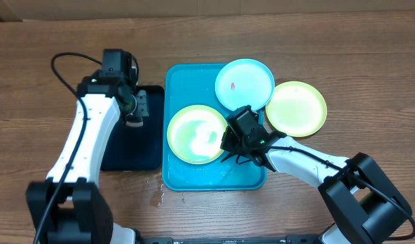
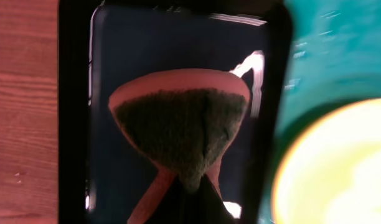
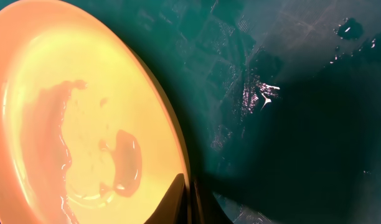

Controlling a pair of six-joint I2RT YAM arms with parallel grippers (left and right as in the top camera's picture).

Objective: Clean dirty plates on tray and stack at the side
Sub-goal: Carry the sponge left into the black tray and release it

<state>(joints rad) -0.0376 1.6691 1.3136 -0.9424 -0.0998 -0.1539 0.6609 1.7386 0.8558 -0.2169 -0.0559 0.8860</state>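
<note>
On the table (image 1: pixel 45 41), centre: the tray (image 1: pixel 177 81), bright blue, long side running away from the robot, its floor wet and glinting in the right wrist view.

Item 1: yellow-green plate (image 1: pixel 190 132), lying inside the tray on its left half. A whitish film and pooled liquid cover its centre.

Item 2: cyan plate (image 1: pixel 245 85), resting over the tray's far right corner, partly on the rim and partly beyond it. One small red smear (image 1: pixel 233 87) sits near its middle.

Item 3: second yellow-green plate (image 1: pixel 299 108), outside the tray on the table to the right. Its left edge is tucked just under the cyan plate.

Item 4: black tray (image 1: pixel 143 152), touching the blue tray's left side.

Item 5: left arm, white, rising from the near left corner, elbow bent, wrist turned down over the far part of the black tray. The left gripper (image 1: pixel 133 116) has its jaws pinched on a dark green scouring pad (image 2: pixel 178 130), which fans out above the black tray's floor.

Item 6: right arm, reaching in low from the near right and stretched leftward across the tray's right half. The right gripper (image 3: pixel 189 198) has its jaws pressed together, tips at the right rim of the plate inside the tray. Whether the rim is caught between them cannot be told.

Item 7: water puddle (image 1: pixel 160 193) on the table at the tray's near left corner.
</note>
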